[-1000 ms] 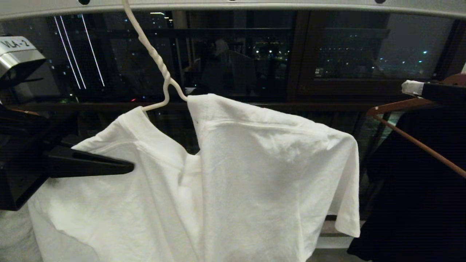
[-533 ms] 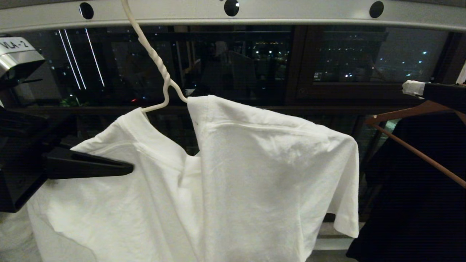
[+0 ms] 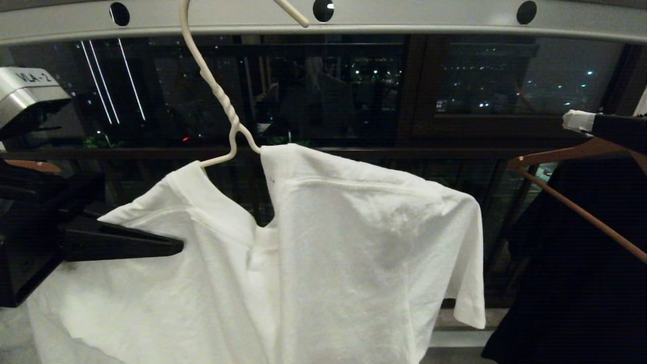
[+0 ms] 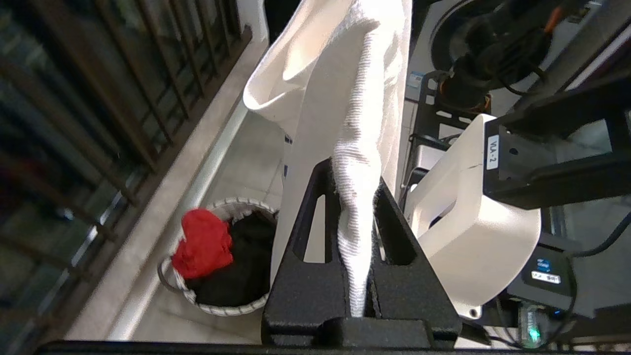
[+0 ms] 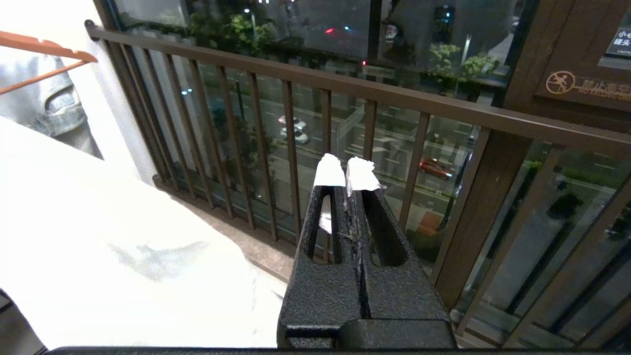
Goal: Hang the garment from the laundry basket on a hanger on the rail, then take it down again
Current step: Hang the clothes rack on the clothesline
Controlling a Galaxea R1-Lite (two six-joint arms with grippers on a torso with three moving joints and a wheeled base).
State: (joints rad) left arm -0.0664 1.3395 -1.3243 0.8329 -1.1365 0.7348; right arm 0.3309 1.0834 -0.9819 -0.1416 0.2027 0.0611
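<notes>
Left gripper (image 4: 356, 190): clamped on a fold of the garment (image 3: 354, 242) at its shoulder edge, fingers level, pointing toward the shirt's middle.
Right gripper (image 5: 345, 172): pressed together on nothing, white tape on both tips, aimed at the dark balustrade (image 5: 315, 93) beyond.
Garment: white T-shirt draped over the hanger (image 3: 222, 111), spreading away from the left gripper's tips and hanging below them.
Hanger: thin white wire with a twisted neck, rising above and beyond the left gripper, hook tip in front of the rail (image 3: 414, 17).
Rail: pale grey beam with round black holes, overhead of both grippers.
Laundry basket (image 4: 217, 305): on the floor far below the left gripper, holding red and black cloth.
Black garment (image 3: 576, 263): on a brown hanger (image 3: 571, 202), just below the right gripper.
</notes>
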